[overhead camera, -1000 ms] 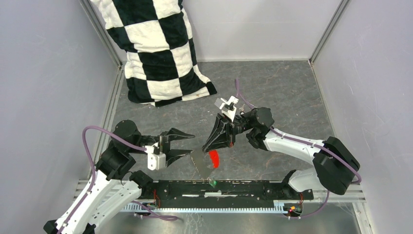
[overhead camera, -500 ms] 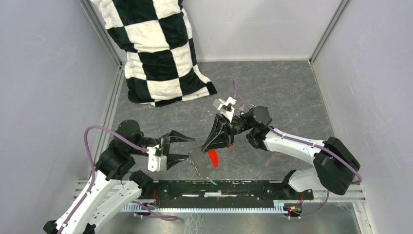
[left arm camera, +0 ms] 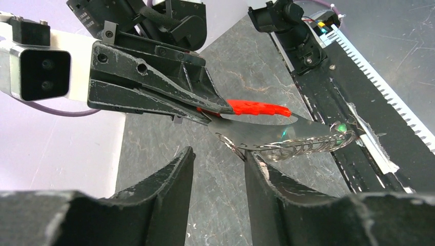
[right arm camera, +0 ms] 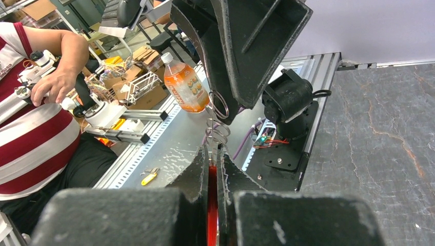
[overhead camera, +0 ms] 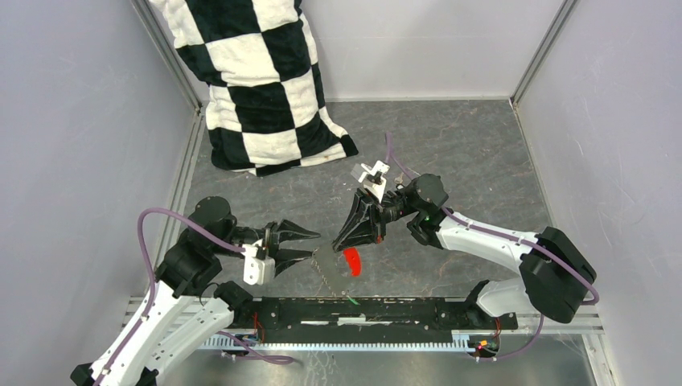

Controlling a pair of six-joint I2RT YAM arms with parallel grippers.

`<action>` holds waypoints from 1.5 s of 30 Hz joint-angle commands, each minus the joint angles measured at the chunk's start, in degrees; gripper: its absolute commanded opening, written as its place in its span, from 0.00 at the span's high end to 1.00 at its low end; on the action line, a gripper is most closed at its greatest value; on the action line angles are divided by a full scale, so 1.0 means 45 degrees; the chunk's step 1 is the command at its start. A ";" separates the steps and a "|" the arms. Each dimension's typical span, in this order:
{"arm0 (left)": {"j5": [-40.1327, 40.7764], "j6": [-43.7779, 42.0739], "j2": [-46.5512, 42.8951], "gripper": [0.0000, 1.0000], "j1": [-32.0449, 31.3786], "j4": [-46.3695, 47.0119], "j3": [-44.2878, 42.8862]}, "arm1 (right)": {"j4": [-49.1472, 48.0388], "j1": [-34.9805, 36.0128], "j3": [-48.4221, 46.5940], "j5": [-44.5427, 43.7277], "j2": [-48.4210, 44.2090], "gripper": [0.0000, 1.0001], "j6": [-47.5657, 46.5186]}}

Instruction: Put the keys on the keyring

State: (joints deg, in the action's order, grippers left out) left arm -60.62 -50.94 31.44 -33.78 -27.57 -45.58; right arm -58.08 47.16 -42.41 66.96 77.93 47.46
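Observation:
My right gripper (overhead camera: pixel 344 244) is shut on the keyring's red plastic piece (overhead camera: pixel 352 261) and holds it above the floor. The grey strip (overhead camera: pixel 328 271) hangs down from it, with a chain of thin rings (left arm camera: pixel 308 146). A green key (overhead camera: pixel 351 301) dangles at its lower end. The black key is not visible. My left gripper (overhead camera: pixel 312 245) is open just left of the strip. In the left wrist view its right fingertip (left arm camera: pixel 255 163) touches a thin ring (left arm camera: pixel 231 146) under the red piece (left arm camera: pixel 256 107). The right wrist view shows the red piece (right arm camera: pixel 213 205) pinched between shut fingers.
A black-and-white checkered pillow (overhead camera: pixel 257 88) leans in the back left corner. A black rail (overhead camera: pixel 418 314) runs along the near edge under the keyring. Grey walls close the sides. Beyond the table are a person (right arm camera: pixel 36 102) and an orange bottle (right arm camera: pixel 185 84).
My left gripper has narrowed a little and stayed about as far from the hanging strip. My right gripper has barely moved with the keyring still held.

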 commanded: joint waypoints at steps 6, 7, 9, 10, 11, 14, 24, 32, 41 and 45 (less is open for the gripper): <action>-0.0371 -0.0381 -0.0013 0.63 0.0026 0.0089 -0.0507 | -0.0063 0.0010 -0.0399 -0.0153 -0.0403 0.99 -0.0351; -0.0371 -0.0337 -0.0048 0.66 0.0016 0.0092 -0.0487 | -0.0061 0.0019 -0.0399 -0.0168 -0.0421 0.99 -0.0352; -0.0395 -0.0269 -0.0090 0.69 0.0024 0.0073 -0.0434 | 0.0025 0.0011 -0.0399 -0.0155 -0.0476 0.99 -0.0441; -0.0396 -0.0249 -0.0099 0.71 0.0026 0.0085 -0.0410 | 0.0051 0.0002 -0.0399 -0.0153 -0.0498 0.99 -0.0459; -0.0386 -0.0239 -0.0137 0.72 0.0026 0.0086 -0.0399 | 0.0074 0.0010 -0.0399 -0.0153 -0.0520 0.99 -0.0484; -0.0384 -0.0233 -0.0170 0.78 0.0020 0.0080 -0.0352 | 0.0199 0.0012 -0.0380 -0.0139 -0.0594 0.99 -0.0566; -0.0527 -0.0181 -0.0151 0.98 0.0026 0.0082 -0.0386 | 0.0594 0.0010 -0.0408 0.0110 -0.0743 0.99 -0.0834; -0.0688 0.0241 0.0249 0.98 0.0026 0.0081 -0.0797 | 0.5210 0.0010 -0.1410 0.0356 -0.1341 0.83 -0.4441; -0.1254 0.1769 0.1106 0.98 0.0026 0.0073 -0.1111 | 1.1584 0.0007 -0.3783 -0.1173 -0.1848 0.47 -1.0216; -0.0936 0.3591 0.1157 0.98 0.0026 0.0825 -0.0775 | 1.3286 0.0019 -0.4144 -0.2604 -0.2476 0.37 -1.2185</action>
State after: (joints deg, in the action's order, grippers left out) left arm -63.64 -45.15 36.49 -33.78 -27.77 -48.49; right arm -9.50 47.16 -58.19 62.04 70.39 5.65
